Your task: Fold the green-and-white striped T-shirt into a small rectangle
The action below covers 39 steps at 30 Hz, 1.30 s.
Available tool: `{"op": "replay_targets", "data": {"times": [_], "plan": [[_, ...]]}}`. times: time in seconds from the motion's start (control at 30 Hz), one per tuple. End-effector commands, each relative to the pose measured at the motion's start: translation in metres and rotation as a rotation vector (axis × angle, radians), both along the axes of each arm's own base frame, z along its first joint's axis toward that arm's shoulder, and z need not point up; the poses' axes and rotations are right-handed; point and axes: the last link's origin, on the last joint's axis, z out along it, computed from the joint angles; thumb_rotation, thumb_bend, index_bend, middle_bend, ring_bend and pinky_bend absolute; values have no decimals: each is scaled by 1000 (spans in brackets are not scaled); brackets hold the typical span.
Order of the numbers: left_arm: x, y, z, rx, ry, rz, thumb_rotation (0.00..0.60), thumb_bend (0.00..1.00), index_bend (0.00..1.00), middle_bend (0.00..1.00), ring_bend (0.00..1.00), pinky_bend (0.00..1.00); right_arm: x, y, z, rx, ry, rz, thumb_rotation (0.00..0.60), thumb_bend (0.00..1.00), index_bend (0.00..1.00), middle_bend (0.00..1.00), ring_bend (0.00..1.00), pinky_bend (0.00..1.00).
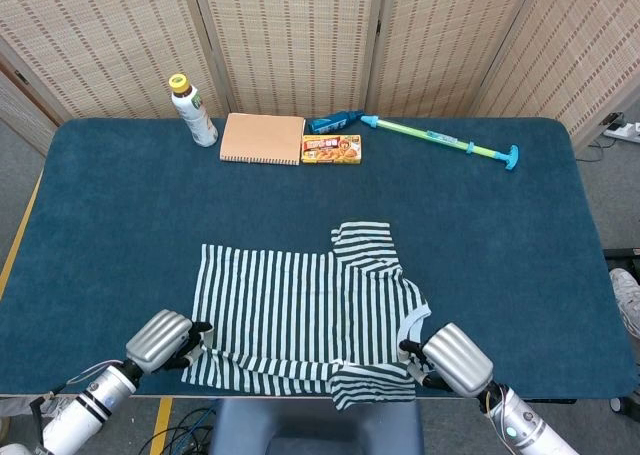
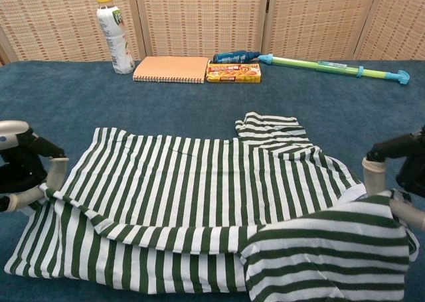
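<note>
We've got the green-and-white striped T-shirt (image 1: 310, 320) lying flat on the blue table (image 1: 120, 205), toward the near edge, its bottom strip doubled over onto the body. In the chest view that folded band runs across the front of the shirt, with the near sleeve turned up onto it at about 5 o'clock. The far sleeve sits bunched at 12 o'clock of the shirt, and the pale collar curves at 3 o'clock.

Our left hand (image 2: 26, 172) is at the shirt's 8 o'clock corner, fingers pinching the fold of the fabric there; the head view shows it at the cloth's lower left edge. Our right hand (image 2: 392, 176) is at 4 o'clock, beside the collar, fingers clamped on the striped cloth that wraps over them. Both hands hold the folded edge low over the table.

Along the far side of the table, from 11 o'clock round to 1 o'clock, we see a bottle (image 1: 192, 110) with a yellow cap standing upright, an orange notebook (image 1: 262, 138) just beside it, a yellow snack box (image 1: 331, 149) touching or nearly touching the notebook, a blue bottle (image 1: 331, 123) lying on its side behind the box, and a long green-and-blue water squirter (image 1: 440, 142) stretching toward 2 o'clock. A woven folding screen (image 1: 300, 35) backs the scene
</note>
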Motion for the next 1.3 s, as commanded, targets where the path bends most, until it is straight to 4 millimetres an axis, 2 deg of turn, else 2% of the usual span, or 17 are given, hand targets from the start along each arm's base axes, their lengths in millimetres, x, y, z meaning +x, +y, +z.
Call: {"op": "replay_targets", "data": {"times": [0.03,0.27,0.67,1.3], "plan": [[6,27,-8,4,12,21,600,547,637,918,866,976,2,-14,-7,-52,26,-18,600,583,748,1000,1000,1000],[8,58,-16,19,35,65,600,547,639,918,866,976,1,-34,-15,-97,57,-41,600,584,748,1000,1000,1000],[3,90,-25,44,60,130,600,547,641,918,866,976,1,-62,-29,-125,88,-57,600,584,748,1000,1000,1000],[-9,115,-28,83,88,212,600,547,639,918,866,976,5,-91,-44,-167,150,-26,600,583,748,1000,1000,1000]]}}
